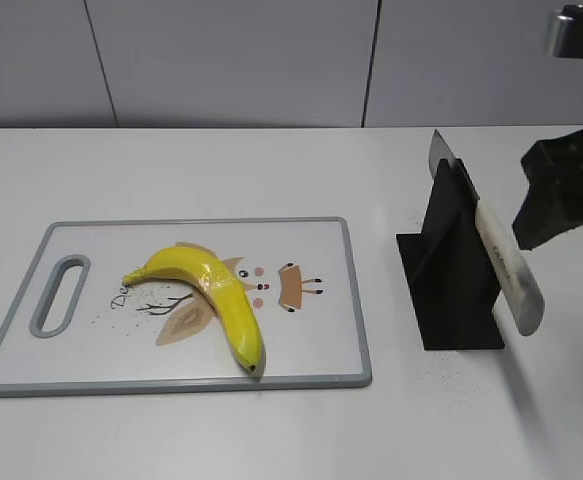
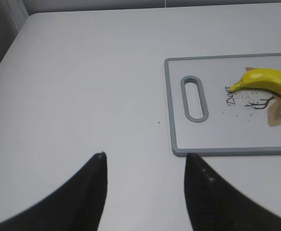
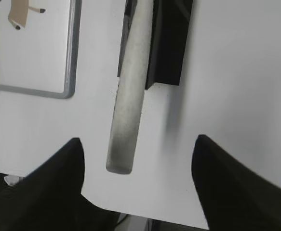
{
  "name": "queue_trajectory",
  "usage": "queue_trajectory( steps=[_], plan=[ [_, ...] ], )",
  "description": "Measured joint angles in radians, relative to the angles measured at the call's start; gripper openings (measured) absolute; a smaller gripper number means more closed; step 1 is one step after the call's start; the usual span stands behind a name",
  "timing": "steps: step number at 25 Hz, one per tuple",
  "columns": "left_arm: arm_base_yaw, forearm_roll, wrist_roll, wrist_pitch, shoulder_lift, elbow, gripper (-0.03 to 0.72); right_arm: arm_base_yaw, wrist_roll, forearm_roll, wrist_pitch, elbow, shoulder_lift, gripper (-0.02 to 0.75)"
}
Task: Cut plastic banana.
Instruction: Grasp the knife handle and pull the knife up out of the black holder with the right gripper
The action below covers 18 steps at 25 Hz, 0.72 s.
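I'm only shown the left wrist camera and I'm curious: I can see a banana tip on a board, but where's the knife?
Observer: The knife sits in a black stand on the table, right of the cutting board.
Operator: Is anything holding it?
Observer: No. The right gripper is open, its fingers either side of the pale handle without touching.
Operator: Is the banana whole?
Observer: Yes, the banana lies uncut, curving across the board's middle.
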Motion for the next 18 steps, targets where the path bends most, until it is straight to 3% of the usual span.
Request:
queue_trajectory(
  steps=[13,15,18],
  plan=[
    [0.000,0.000,0.000,0.000,0.000,0.000,0.499,0.000,0.044,0.043,-0.049,-0.003,0.260,0.511],
    [0.000,0.000,0.000,0.000,0.000,0.000,0.499,0.000,0.044,0.043,-0.054,-0.003,0.286,0.468],
    [0.000,0.000,0.000,0.000,0.000,0.000,0.499,0.000,0.044,0.048,-0.055,-0.003,0.298,0.320]
  ],
)
